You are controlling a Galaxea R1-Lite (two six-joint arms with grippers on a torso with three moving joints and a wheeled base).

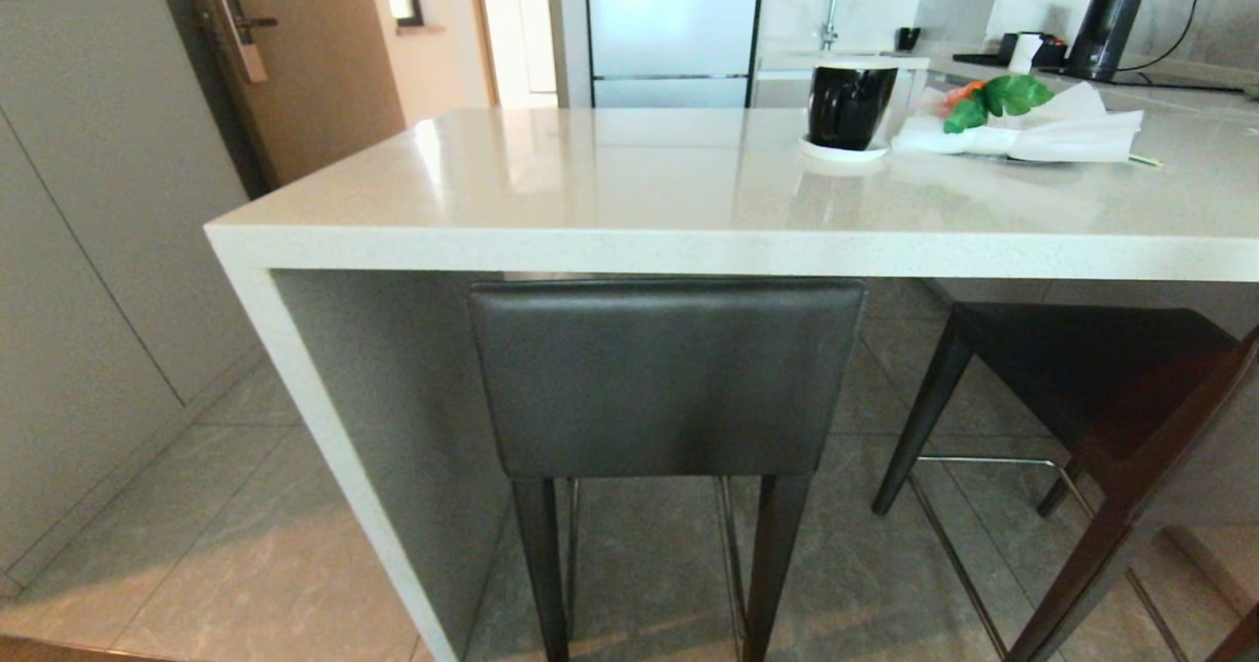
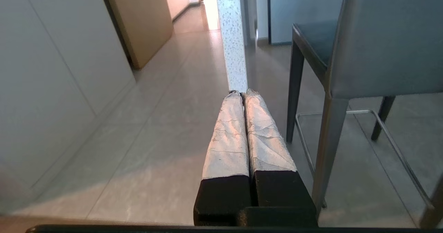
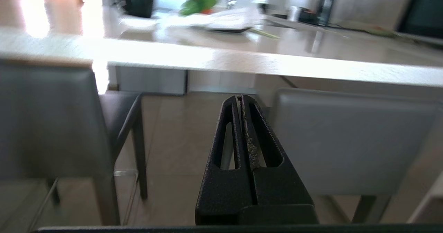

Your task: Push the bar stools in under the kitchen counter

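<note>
Facing the thick, glossy off-white stone kitchen counter (image 1: 689, 219), the robot seems between pushes: the dark grey leather bar stool with thin black legs (image 1: 667, 377) at centre frame sits tucked under the slab, while a second stool (image 1: 1102, 396) at lower right stands angled out and likely needs pushing next. The left gripper (image 2: 242, 93) and right gripper (image 3: 239, 96) are both pressed closed, holding and touching nothing.

My view takes in the kitchen counter (image 1: 610, 190). On its glossy top rest a black mug (image 1: 850, 103) on a white saucer (image 1: 843, 151), and white paper (image 1: 1052, 131) holding green leaves (image 1: 998, 99). Two stools (image 1: 664, 377) stand on the tiled floor (image 1: 246, 554).
</note>
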